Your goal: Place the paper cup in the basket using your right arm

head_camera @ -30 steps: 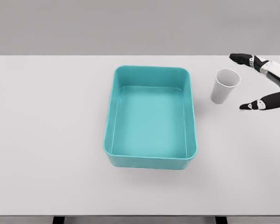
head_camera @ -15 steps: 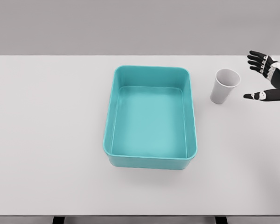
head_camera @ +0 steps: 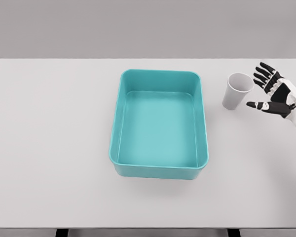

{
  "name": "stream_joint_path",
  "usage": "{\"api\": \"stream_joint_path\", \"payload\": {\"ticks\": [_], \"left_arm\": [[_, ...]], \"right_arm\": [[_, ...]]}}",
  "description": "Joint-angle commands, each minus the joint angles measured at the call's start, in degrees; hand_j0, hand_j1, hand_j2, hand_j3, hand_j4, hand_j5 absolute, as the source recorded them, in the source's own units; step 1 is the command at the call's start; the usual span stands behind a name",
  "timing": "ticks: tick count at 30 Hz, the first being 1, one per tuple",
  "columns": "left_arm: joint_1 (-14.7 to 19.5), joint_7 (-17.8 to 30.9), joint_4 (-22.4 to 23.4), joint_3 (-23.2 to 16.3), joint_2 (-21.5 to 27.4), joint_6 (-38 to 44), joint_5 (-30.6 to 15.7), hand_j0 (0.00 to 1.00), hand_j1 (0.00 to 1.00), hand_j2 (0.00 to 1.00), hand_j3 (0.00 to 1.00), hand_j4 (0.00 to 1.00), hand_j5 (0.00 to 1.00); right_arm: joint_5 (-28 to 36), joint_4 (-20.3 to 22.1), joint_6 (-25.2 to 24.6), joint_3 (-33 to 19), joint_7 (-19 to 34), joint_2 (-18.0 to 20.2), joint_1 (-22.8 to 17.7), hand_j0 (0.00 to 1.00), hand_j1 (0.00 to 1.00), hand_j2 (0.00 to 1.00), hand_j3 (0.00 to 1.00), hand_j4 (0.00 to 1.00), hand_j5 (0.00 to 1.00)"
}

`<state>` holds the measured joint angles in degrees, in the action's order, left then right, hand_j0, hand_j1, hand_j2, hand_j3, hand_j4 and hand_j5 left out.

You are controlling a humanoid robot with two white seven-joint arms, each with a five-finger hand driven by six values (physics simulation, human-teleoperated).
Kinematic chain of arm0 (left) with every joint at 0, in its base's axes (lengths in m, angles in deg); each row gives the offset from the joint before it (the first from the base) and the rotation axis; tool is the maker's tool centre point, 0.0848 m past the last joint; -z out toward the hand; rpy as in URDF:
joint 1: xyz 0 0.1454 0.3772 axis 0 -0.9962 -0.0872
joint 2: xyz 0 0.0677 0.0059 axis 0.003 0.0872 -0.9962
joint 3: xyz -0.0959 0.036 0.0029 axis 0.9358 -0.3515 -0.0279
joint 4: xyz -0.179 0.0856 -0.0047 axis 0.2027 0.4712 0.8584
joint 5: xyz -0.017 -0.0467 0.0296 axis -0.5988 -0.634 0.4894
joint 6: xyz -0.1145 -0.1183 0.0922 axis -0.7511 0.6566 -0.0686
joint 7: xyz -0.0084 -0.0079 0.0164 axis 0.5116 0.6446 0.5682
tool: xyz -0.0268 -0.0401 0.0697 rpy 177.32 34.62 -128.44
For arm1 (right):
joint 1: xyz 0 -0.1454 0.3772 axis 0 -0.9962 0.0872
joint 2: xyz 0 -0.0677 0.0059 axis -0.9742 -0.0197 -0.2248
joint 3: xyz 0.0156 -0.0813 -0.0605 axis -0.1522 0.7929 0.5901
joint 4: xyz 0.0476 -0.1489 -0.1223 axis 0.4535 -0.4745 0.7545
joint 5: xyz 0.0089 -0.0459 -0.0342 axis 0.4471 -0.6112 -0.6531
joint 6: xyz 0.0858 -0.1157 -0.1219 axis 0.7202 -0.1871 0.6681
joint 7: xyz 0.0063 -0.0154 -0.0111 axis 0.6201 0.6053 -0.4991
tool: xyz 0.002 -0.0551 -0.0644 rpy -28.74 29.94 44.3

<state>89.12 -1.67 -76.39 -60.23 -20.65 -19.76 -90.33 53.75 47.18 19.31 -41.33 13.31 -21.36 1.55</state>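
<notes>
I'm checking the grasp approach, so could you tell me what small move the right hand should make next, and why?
Probably ease the right hand leftward until its spread fingers bracket the paper cup, then close. The hand is open just right of the upright cup without touching it, and the basket holds nothing yet.

table (head_camera: 49, 148): white, broad | wall (head_camera: 148, 27): plain grey | light: even, soft
</notes>
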Motion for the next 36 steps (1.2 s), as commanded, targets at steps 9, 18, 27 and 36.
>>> {"api": "stream_joint_path", "payload": {"ticks": [9, 18, 27, 36], "left_arm": [[0.0, 0.0, 0.0, 0.0, 0.0, 0.0, 0.0, 1.0, 1.0, 1.0, 1.0, 1.0, 1.0], [0.0, 0.0, 0.0, 0.0, 0.0, 0.0, 0.0, 1.0, 1.0, 1.0, 1.0, 1.0, 1.0], [0.0, 0.0, 0.0, 0.0, 0.0, 0.0, 0.0, 1.0, 1.0, 1.0, 1.0, 1.0, 1.0], [0.0, 0.0, 0.0, 0.0, 0.0, 0.0, 0.0, 1.0, 1.0, 1.0, 1.0, 1.0, 1.0]], "right_arm": [[-0.2, -5.9, 0.2, 1.3, 0.0, -0.9, 3.2, 1.0, 1.0, 1.0, 1.0, 1.0, 1.0], [-0.2, -7.4, 0.5, 1.4, 0.0, -1.4, 3.3, 1.0, 1.0, 1.0, 1.0, 1.0, 1.0], [-0.9, -10.1, 1.1, 3.4, 0.0, -3.4, 5.6, 1.0, 1.0, 1.0, 1.0, 1.0, 1.0], [-3.0, -10.4, 1.1, 3.4, 0.0, -5.0, 5.6, 1.0, 1.0, 1.0, 1.0, 1.0, 1.0]]}}
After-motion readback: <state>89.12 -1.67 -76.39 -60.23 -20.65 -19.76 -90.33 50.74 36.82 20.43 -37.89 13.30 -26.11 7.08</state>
